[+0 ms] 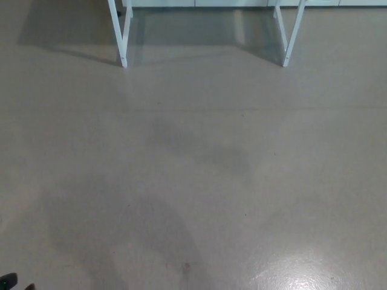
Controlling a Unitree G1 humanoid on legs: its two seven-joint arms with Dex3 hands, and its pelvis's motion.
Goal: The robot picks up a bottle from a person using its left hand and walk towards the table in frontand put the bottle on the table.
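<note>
No bottle shows in the head view. Two white table legs, the left leg (pixel 123 36) and the right leg (pixel 291 33), stand at the top of the picture; the tabletop is cut off above. A small black shape (pixel 7 281) pokes in at the bottom-left corner. It looks like a bit of my left hand, but too little shows to tell its state or what it holds. My right hand is out of the picture.
Grey smooth floor (pixel 199 169) stretches from me to the table legs, with a faint seam across it and a glare patch at the bottom right. A pale band (pixel 242 3) runs along the top edge behind the legs.
</note>
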